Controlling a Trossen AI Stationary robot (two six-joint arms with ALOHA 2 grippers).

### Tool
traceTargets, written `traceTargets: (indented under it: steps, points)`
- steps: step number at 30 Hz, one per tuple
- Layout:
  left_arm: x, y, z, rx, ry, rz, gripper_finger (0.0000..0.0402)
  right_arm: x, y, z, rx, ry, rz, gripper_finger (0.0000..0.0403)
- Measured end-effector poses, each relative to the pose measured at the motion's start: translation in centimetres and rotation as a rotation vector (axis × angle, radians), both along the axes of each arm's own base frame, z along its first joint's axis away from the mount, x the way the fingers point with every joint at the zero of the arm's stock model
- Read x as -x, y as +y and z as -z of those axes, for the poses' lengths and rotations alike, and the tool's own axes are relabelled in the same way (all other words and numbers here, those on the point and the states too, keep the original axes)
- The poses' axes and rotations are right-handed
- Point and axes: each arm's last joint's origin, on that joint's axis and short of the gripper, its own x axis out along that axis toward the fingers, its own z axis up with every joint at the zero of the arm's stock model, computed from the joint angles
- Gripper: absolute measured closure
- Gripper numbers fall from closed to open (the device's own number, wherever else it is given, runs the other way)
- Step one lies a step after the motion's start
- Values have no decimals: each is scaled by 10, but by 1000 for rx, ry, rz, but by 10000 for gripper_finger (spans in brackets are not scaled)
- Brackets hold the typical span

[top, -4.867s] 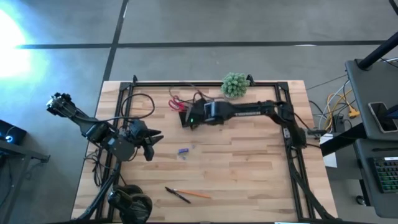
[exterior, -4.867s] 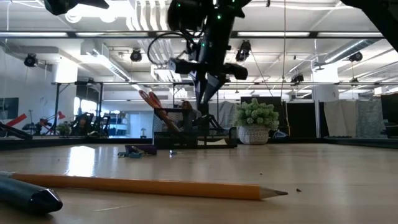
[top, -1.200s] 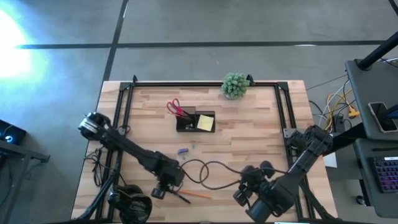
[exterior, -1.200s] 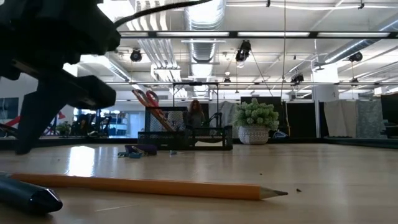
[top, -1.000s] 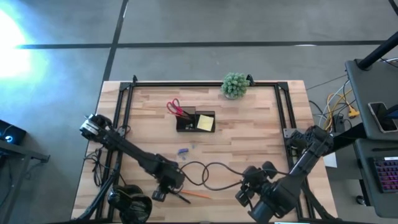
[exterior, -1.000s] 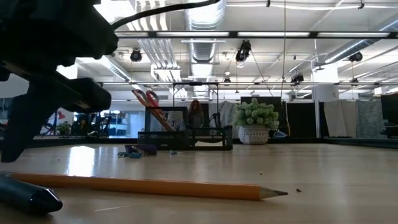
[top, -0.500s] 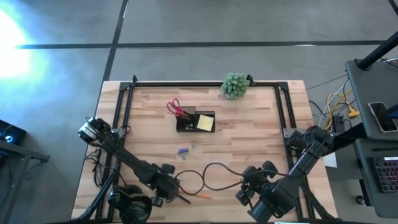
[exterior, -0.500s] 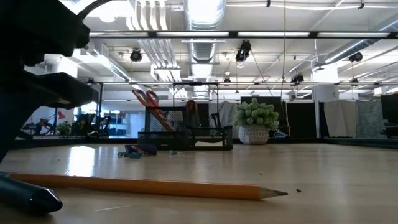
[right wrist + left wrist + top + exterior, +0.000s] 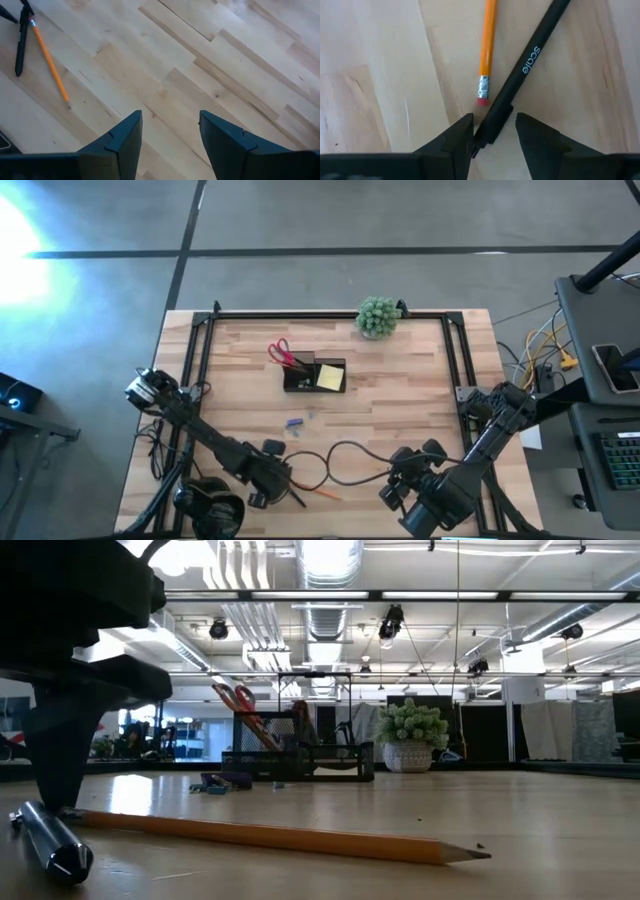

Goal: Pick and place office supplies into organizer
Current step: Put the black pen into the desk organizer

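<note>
A black pen [image 9: 520,80] and an orange pencil [image 9: 488,45] lie side by side on the table near its front edge. My left gripper [image 9: 494,127] is open and tipped down over them, with the pen's end between its fingers. In the low view the left gripper [image 9: 60,770] stands at the pen [image 9: 50,840] and the pencil [image 9: 280,837]. The black organizer [image 9: 315,375] stands far back, holding red scissors [image 9: 280,352] and a yellow sticky-note pad [image 9: 330,377]. A small blue-purple item [image 9: 293,423] lies mid-table. My right gripper [image 9: 170,120] hangs open above the near right. My left gripper has the pen's end [image 9: 481,142] between its open fingers, against the inner side of one finger [image 9: 465,131]. Bare wood shows between the pen and the other finger. The fingers come slanting down from above. The pen lies flat on the table.
A green ball-shaped plant [image 9: 377,316] stands at the far edge. Black headphones [image 9: 205,515] lie at the near left corner. A black cable [image 9: 340,455] loops over the table between the two arms. Bare wood stretches across the middle and right.
My left gripper has gone down and toward the table's near edge onto the pen's end, and it has turned as it went. The pen has swung about on the table. The pencil has slid a little along the table.
</note>
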Motion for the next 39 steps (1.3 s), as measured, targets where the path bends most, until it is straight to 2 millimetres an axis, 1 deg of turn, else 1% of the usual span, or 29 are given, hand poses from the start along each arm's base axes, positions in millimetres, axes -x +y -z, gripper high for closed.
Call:
traceTargets:
  steps: [4, 6, 8, 16, 19, 22, 25, 27, 29, 31, 33, 35, 37, 39]
  points:
    - [1, 1, 2, 4, 2, 14, 264, 0, 0, 0, 0, 0, 0, 216]
    - [2, 1, 3, -6, -2, 43, 270, 0, 0, 0, 2, 1, 0, 216]
    - [2, 1, 4, -12, -6, 70, 285, 0, 0, 0, 3, 3, 0, 216]
    - [6, 4, 8, -74, -20, 193, 375, 0, 0, 0, 3, 3, 0, 216]
    - [7, 6, 10, -101, -4, 239, 390, 0, 0, 0, 4, 3, 0, 216]
    - [8, 9, 4, -124, 60, 242, 396, 0, -1, 0, 7, 3, 1, 216]
    - [11, 14, -10, -172, 150, 280, 399, 1, -1, 0, 15, 8, 0, 216]
    - [12, 17, -23, -200, 192, 318, 397, 2, -2, 0, 23, 15, 0, 216]
    - [8, 19, -45, -212, 187, 341, 397, 2, -2, 0, 30, 14, 0, 216]
    - [7, 26, -67, -260, 191, 342, 397, 1, -2, 0, 37, 4, -2, 216]
    - [5, 33, -83, -330, 182, 333, 398, 1, -3, -1, 49, -8, -4, 216]
    - [1, 42, -98, -345, 157, 305, 398, 1, -3, -1, 63, -23, -6, 216]
    - [-4, 51, -109, -325, 126, 245, 399, 1, -3, -1, 73, -26, -14, 216]
    - [-8, 57, -111, -279, 118, 195, 400, 1, -3, -1, 78, -19, -26, 216]
